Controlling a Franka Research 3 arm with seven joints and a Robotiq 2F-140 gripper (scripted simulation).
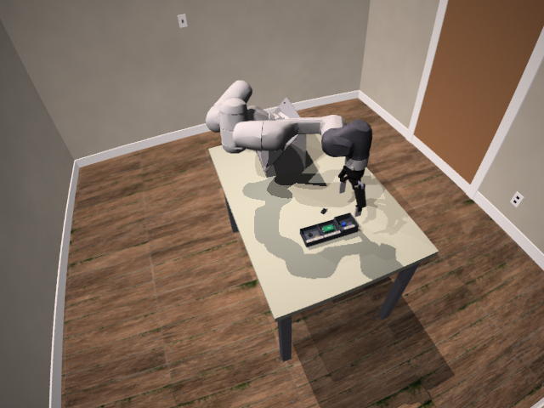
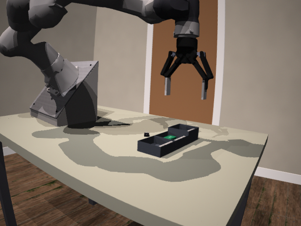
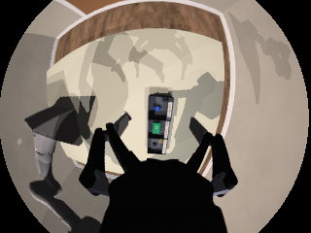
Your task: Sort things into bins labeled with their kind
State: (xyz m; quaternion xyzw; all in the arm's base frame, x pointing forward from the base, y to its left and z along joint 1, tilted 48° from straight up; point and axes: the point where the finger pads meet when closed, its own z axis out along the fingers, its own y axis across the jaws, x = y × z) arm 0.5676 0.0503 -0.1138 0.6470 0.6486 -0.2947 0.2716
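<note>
My gripper (image 1: pixel 350 202) (image 2: pixel 185 96) (image 3: pixel 159 120) is open and empty, high above the bins. Three dark bins stand in a row, with pale labels too small to read. The end bin (image 2: pixel 193 136) nearest the gripper in the top view holds a blue thing (image 1: pixel 343 223) (image 3: pixel 157 108). The middle bin (image 2: pixel 179 144) holds a green flat block (image 1: pixel 328 228) (image 2: pixel 170 137) (image 3: pixel 156 128). The other end bin (image 2: pixel 148 148) (image 1: pixel 316 237) holds a dark thing (image 1: pixel 309 235) (image 3: pixel 155 144) and a small yellow thing (image 3: pixel 160 141). A small black thing (image 1: pixel 324 211) (image 2: pixel 146 134) lies on the table beside the bins.
The table (image 1: pixel 298 294) (image 2: pixel 116 189) carries the arm's angled base (image 1: pixel 286 160) (image 2: pixel 81 104) at its far end in the top view. The arm and gripper cast shadows around the bins. The small black thing does not show in the wrist view.
</note>
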